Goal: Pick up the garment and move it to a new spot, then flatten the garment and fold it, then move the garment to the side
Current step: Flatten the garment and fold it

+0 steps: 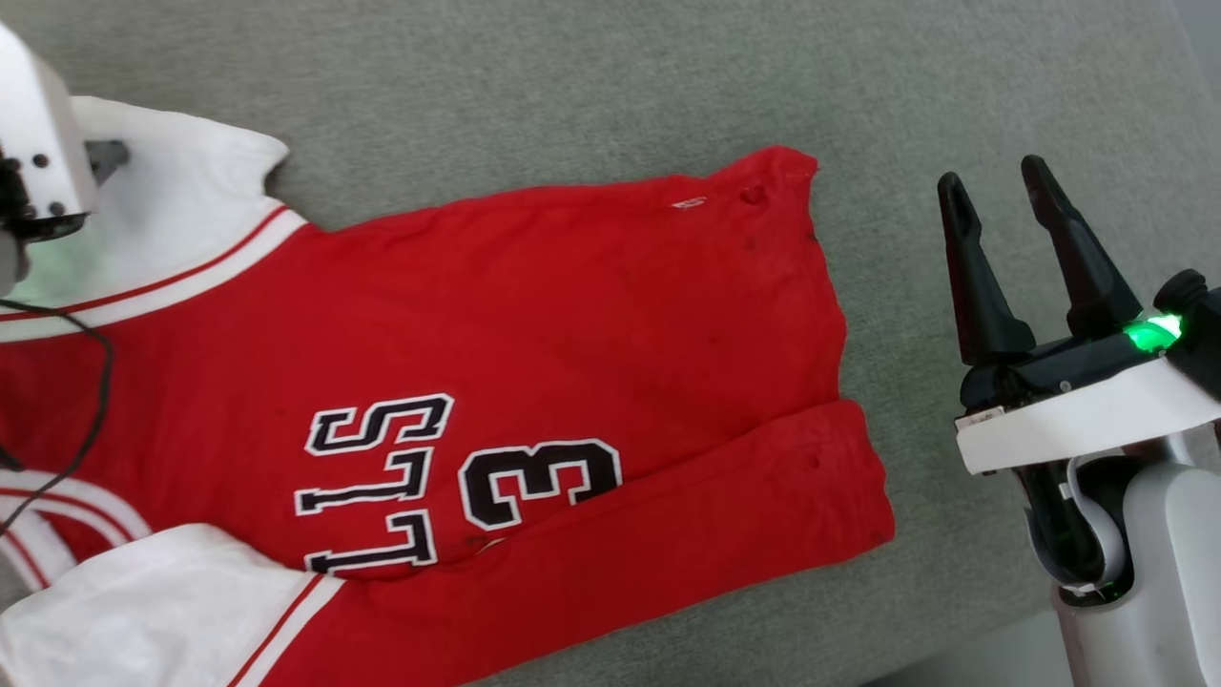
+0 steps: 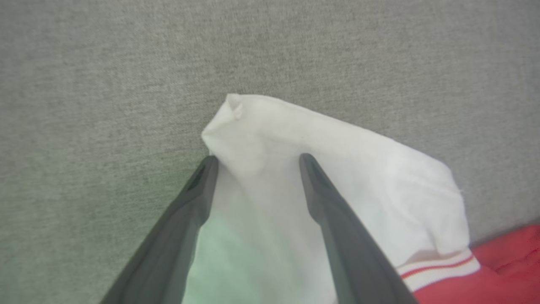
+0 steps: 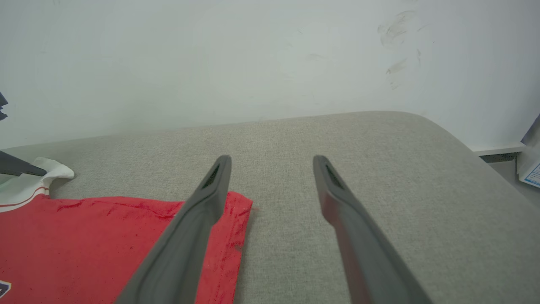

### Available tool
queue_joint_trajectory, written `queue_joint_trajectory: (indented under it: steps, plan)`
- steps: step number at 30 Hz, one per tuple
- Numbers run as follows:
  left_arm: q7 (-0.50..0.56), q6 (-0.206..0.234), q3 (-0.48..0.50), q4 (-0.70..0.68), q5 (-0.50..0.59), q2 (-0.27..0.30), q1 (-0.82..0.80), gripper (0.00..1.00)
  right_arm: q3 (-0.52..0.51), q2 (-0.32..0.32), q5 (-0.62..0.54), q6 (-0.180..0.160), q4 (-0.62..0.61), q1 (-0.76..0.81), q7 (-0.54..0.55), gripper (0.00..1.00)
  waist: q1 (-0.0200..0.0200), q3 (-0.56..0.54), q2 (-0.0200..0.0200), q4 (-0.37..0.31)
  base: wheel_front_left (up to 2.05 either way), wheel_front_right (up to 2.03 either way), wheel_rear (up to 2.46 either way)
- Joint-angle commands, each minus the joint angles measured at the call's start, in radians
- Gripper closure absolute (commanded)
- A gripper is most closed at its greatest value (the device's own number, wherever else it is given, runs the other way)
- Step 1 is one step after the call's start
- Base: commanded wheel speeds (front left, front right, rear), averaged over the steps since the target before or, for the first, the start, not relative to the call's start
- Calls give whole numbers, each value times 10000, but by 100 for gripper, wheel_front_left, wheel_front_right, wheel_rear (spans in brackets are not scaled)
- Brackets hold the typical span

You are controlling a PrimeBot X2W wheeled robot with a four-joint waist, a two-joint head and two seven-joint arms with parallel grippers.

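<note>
The garment (image 1: 572,315), a red jersey with black "3" and lettering, lies spread on a grey cushion (image 1: 591,86), collar end to the left. Its near long edge is folded up over part of the lettering. My left gripper (image 2: 258,159) is open, fingers apart over the far white sleeve (image 2: 337,152), their tips at the sleeve's outer end. In the head view only its pale wrist (image 1: 38,143) and a dark finger show, above that sleeve (image 1: 181,200). My right gripper (image 1: 992,174) hangs open and empty to the right of the hem. In its own view the gripper (image 3: 272,159) sits just past the red hem corner (image 3: 105,236).
A white wall (image 3: 253,63) rises behind the cushion. The cushion's rounded right edge (image 3: 485,169) drops off near a pale box (image 3: 531,169). A black cable (image 1: 95,382) loops over the garment at the left. Pale floor (image 1: 992,658) shows at the lower right.
</note>
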Motion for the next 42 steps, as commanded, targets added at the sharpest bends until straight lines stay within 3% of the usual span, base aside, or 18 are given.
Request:
queue_joint_trajectory:
  steps: [1,5,6,7,8,12,18,24,29,35,42]
  plan:
    - [347,131,-62,85,-28,105,-25,0,22,74,106,-3,20,-54,-104,0,-2,281,0,-287,0,0,0]
    - [1599,595,-197,451,-383,142,655,0,127,121,268,-3,167,-21,-174,0,-2,398,0,-427,0,0,0]
    - [1719,705,-198,466,-479,77,863,19,151,125,347,-3,212,-15,-151,0,-2,414,0,-444,0,0,0]
    - [1712,786,-145,461,-574,8,1036,63,181,125,444,-2,235,-32,-151,0,-2,423,0,-457,0,0,0]
    - [1610,831,-121,437,-634,-65,1184,100,179,80,508,-3,252,-57,-158,0,-2,422,0,-456,0,0,0]
    - [851,822,94,323,-690,-278,1445,100,131,-170,762,-3,361,-175,3,0,-2,268,0,-308,0,0,0]
    - [-794,365,378,234,-532,-534,1075,100,98,-653,1468,-2,918,-481,746,0,-2,-344,0,248,0,0,0]
    - [-1994,-36,319,43,-390,-1060,656,100,494,-1622,2568,-2,2379,-1303,3189,0,-2,-949,0,1032,0,0,0]
    - [-2451,-148,10,-350,-114,-1432,430,100,954,-2244,3304,-3,3300,-2211,4977,0,-2,-881,0,1708,0,0,0]
    - [-2753,-169,-267,-955,100,-1807,315,100,1503,-2615,3344,-3,4405,-3413,6053,0,-2,-444,0,2322,0,0,0]
    - [-2972,-340,-394,-1253,-1,-2002,492,100,2282,-2368,3430,-6,6270,-4010,7455,0,-2,-204,0,2672,0,0,0]
